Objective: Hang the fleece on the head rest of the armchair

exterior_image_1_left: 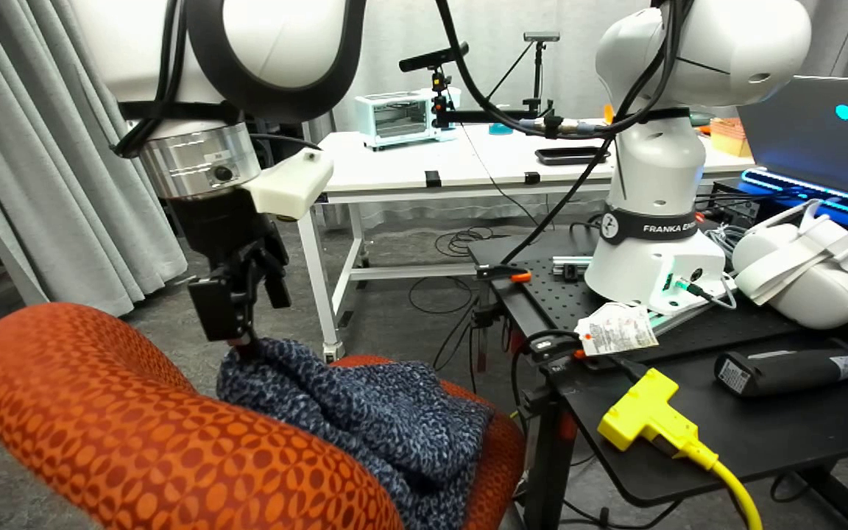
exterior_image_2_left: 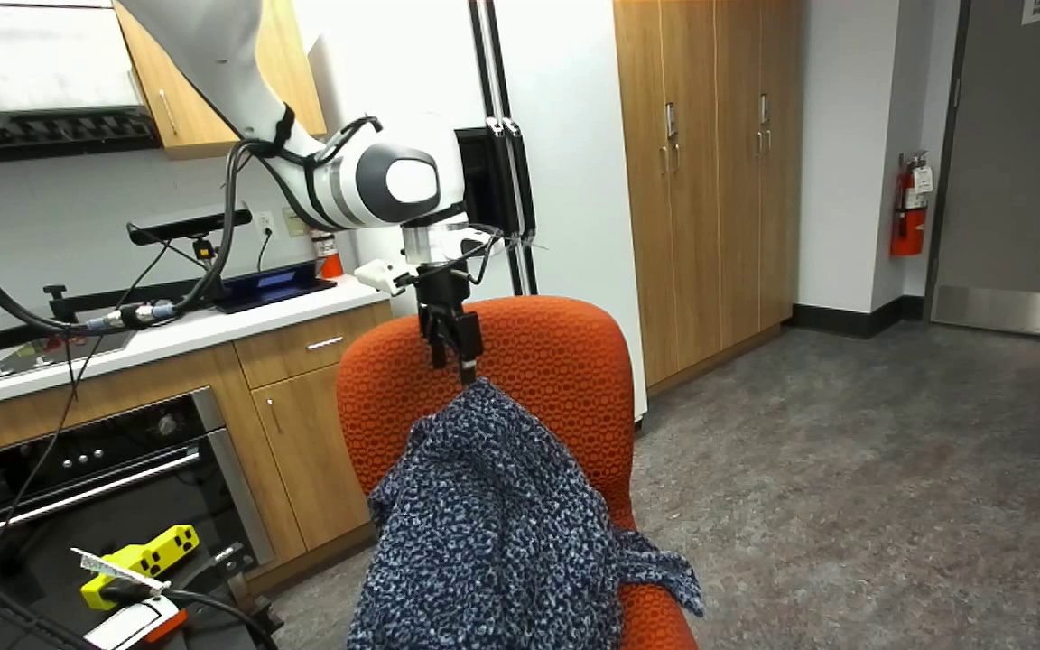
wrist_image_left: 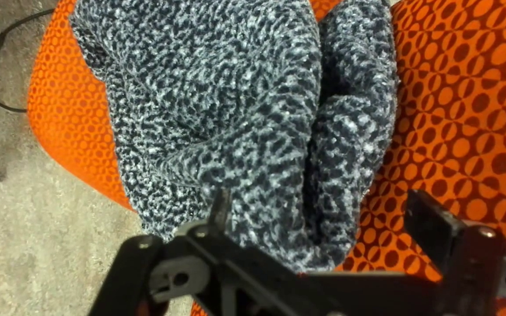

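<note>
The fleece [exterior_image_1_left: 387, 419] is a dark blue and grey speckled cloth. It lies bunched on the orange patterned armchair [exterior_image_1_left: 174, 412] [exterior_image_2_left: 565, 361], also seen in an exterior view. There the fleece [exterior_image_2_left: 493, 533] covers the seat and rises to a peak against the front of the backrest, below its top edge. My gripper [exterior_image_2_left: 453, 359] points down in front of the backrest, its tip at this peak. In the wrist view the gripper [wrist_image_left: 316, 215] has its fingers wide apart, with a fold of the fleece [wrist_image_left: 244, 131] below and between them. The chair [wrist_image_left: 468, 87] shows under the right finger.
A black table [exterior_image_1_left: 785, 442] beside the chair carries the robot base [exterior_image_1_left: 652, 258], a yellow power splitter [exterior_image_1_left: 648, 416] and a white headset [exterior_image_1_left: 799, 272]. A white table [exterior_image_1_left: 387, 173] stands behind. Kitchen cabinets [exterior_image_2_left: 321, 442] and a fridge [exterior_image_2_left: 565, 181] stand behind the chair.
</note>
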You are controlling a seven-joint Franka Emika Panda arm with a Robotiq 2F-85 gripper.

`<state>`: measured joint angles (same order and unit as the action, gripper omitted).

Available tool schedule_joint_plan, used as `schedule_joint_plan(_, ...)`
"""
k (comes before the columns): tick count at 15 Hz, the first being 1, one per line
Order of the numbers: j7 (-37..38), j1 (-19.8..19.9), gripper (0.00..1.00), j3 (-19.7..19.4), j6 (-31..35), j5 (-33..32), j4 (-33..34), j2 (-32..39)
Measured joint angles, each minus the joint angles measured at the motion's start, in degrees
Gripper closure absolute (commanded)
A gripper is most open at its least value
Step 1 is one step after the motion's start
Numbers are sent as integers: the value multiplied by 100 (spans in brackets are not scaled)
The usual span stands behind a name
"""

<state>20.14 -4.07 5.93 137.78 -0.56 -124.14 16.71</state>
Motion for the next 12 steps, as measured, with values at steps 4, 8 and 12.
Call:
schedule_joint_plan(4, -139, 0, 0, -34, 18, 93, 104, 153)
schedule_joint_plan(8, -339, 4, 0, -116, 21, 190, 487, 545)
schedule_joint_plan(12, -456, 51, 0, -256, 23, 377, 893, 1034)
